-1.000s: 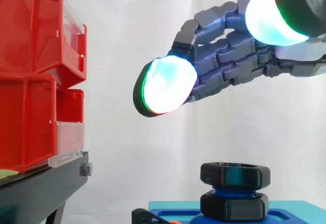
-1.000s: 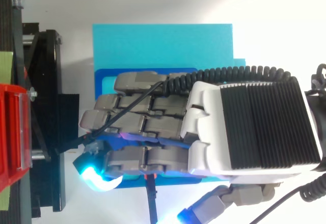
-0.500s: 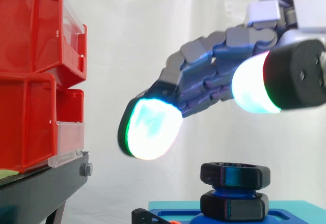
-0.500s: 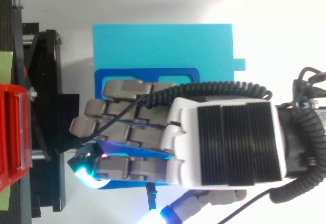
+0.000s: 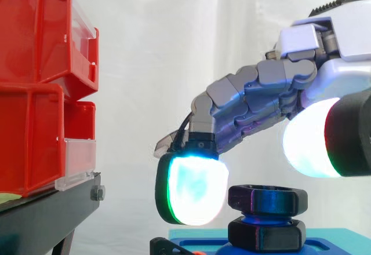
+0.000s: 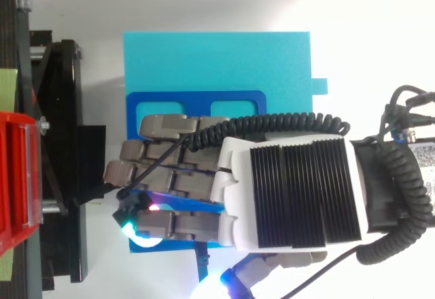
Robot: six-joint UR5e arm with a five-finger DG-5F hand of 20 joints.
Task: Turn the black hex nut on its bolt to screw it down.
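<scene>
A black hex nut sits high on a blue bolt, with a second black nut below it on the blue fixture. My hand hangs over them, its fingers loosely bent and holding nothing. One glowing fingertip has come down to the upper nut's level, just left of it with a small gap. The thumb pad floats above and to the right of the nut. From above, the hand hides both nuts.
The fixture rests on a cyan block. Stacked red bins stand on a black stand to the left, close to the fingertips. A white curtain hangs behind.
The hand has come down and tilted its fingers downward. The lead fingertip dropped from well above the nut to beside it, and the thumb pad sank closer to the nut.
</scene>
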